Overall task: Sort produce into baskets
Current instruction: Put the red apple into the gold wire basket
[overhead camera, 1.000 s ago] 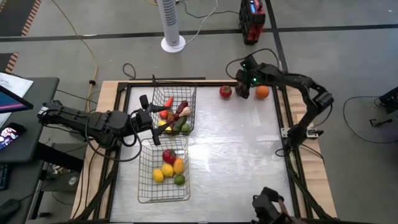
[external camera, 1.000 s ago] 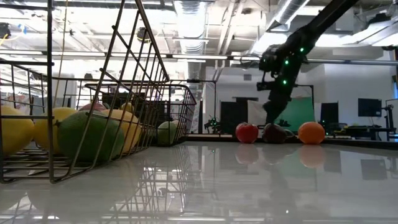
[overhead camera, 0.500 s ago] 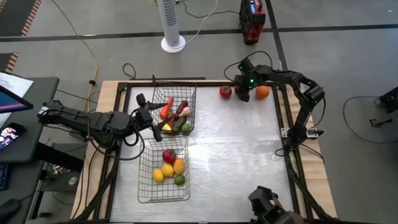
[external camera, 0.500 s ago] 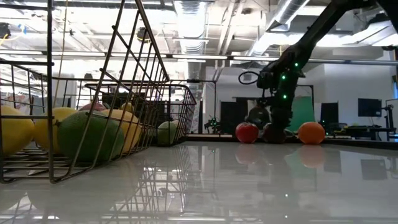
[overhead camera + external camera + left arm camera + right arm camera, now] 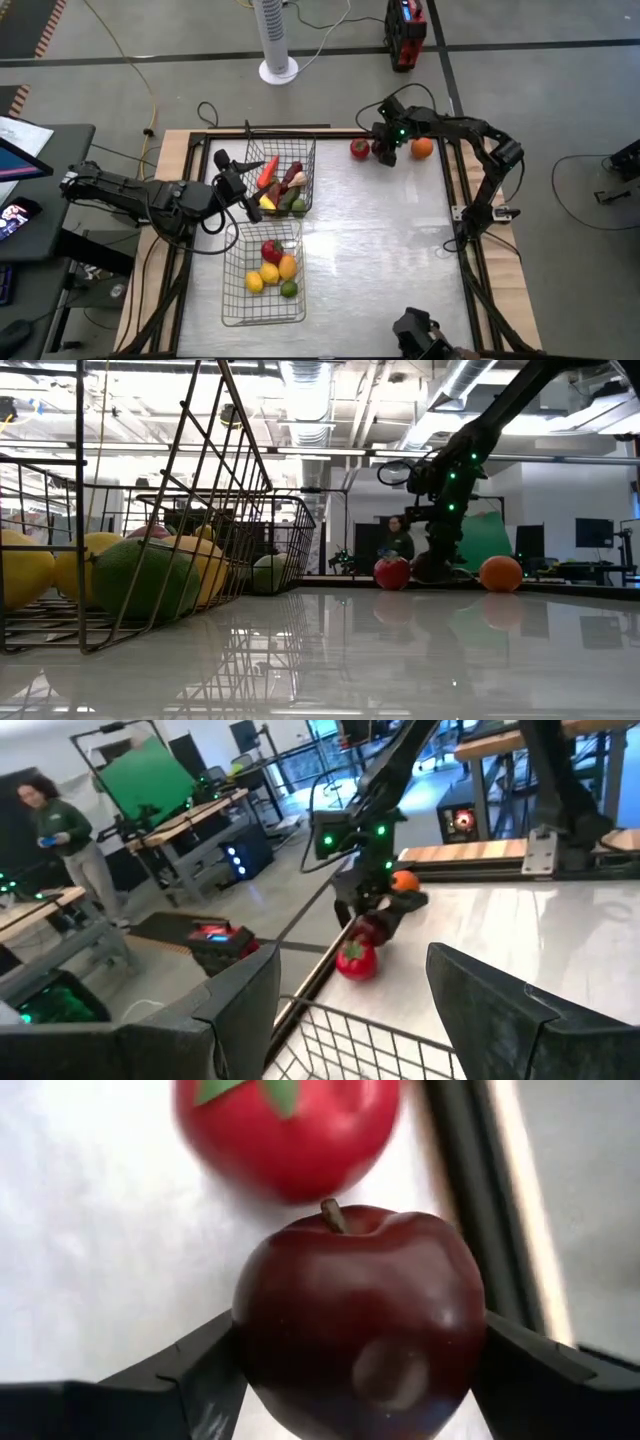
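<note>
Two baskets (image 5: 284, 173) (image 5: 262, 300); one apple (image 5: 362, 1315), tomato (image 5: 288, 1130), orange (image 5: 422, 148) outside.

Dark red apple (image 5: 360, 1320) with a pale glossy spot, brown stem. Tomato (image 5: 290, 1130) bright red with green leaves, orange (image 5: 422, 148) plain orange. Baskets (image 5: 262, 310) wire grid, near one silver, far one dark, table (image 5: 380, 250) glossy white.

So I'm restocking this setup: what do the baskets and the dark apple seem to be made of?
The baskets look like metal wire, the near one silver and the far one dark, an open welded grid you can see through. The dark apple between the right gripper's fingers has a smooth, glossy skin with a soft highlight, probably moulded plastic, though real fruit can't be ruled out.
</note>
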`<state>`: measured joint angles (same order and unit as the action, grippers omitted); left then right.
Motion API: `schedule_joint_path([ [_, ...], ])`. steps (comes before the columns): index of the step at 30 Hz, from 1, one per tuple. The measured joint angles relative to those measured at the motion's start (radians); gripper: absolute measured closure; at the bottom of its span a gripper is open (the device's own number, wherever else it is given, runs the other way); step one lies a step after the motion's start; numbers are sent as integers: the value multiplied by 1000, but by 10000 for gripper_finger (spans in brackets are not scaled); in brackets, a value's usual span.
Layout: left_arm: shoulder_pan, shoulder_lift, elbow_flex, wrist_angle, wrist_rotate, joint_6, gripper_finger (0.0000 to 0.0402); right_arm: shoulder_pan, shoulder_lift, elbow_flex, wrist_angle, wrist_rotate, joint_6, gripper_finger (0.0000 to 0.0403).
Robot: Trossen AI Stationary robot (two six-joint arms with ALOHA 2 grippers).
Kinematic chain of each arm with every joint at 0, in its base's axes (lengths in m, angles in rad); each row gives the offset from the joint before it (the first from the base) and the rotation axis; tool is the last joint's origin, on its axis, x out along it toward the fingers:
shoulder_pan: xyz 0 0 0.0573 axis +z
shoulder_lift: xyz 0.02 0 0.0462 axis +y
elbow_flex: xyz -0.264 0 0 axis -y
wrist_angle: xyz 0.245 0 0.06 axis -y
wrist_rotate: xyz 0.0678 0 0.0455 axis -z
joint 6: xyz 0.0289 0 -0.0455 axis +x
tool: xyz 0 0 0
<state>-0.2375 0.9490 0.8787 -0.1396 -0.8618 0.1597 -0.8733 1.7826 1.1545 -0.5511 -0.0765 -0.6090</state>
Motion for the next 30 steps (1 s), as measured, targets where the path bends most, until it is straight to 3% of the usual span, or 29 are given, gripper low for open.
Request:
schedule_joint_path([
  [6,-1,-8,0,-75,10,1,160,88,-48,0,-149,-1,125,56],
  [11,-13,-6,0,-195,291,27,160,231,-105,0,-214,-89,246,57],
  [13,-13,-7,0,-171,337,40,160,305,-130,0,-203,-162,280,56],
  [18,-12,-7,0,-102,329,60,160,517,-173,0,-69,-294,378,55],
  [24,-13,-8,0,-78,391,107,160,775,-209,11,157,-296,450,55],
  [30,-13,-8,0,-78,459,136,160,915,-161,120,254,-235,505,55],
])
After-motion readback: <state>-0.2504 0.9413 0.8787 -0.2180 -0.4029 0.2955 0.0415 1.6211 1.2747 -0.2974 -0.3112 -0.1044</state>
